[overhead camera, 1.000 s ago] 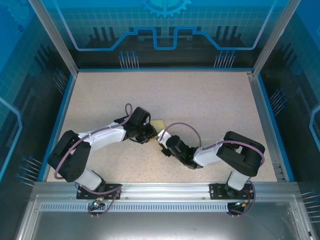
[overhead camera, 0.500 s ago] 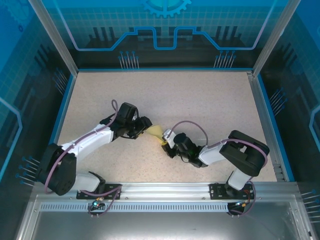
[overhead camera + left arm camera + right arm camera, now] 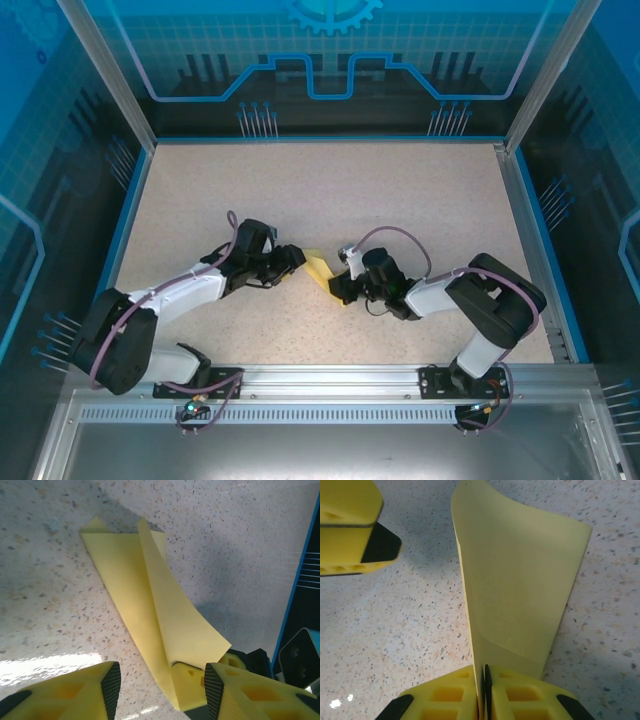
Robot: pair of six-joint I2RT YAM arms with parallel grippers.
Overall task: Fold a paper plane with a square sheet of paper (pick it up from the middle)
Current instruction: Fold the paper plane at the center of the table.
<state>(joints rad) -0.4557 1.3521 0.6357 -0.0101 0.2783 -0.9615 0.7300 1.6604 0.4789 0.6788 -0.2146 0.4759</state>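
Observation:
The square sheet of paper (image 3: 319,266) is pale yellow and folded into a long strip, resting low over the table between my two grippers. In the left wrist view the sheet of paper (image 3: 150,605) has one flap curling up off the layer beneath. My right gripper (image 3: 484,679) is shut on the near end of the sheet of paper (image 3: 520,575), which stands on edge ahead of it. My left gripper (image 3: 161,692) is open. The strip's end and a right finger lie between its pads without touching them. From above, the left gripper (image 3: 297,260) is left of the paper and the right gripper (image 3: 338,288) is lower right of it.
The speckled table (image 3: 400,190) stretches free behind and to both sides of the paper. A blue rim (image 3: 130,215) and metal posts bound it. An aluminium rail (image 3: 330,378) with the arm bases runs along the near edge.
My left gripper has opened, let go of the paper and drawn back a little to the left. My right gripper has turned, keeping hold of the paper.

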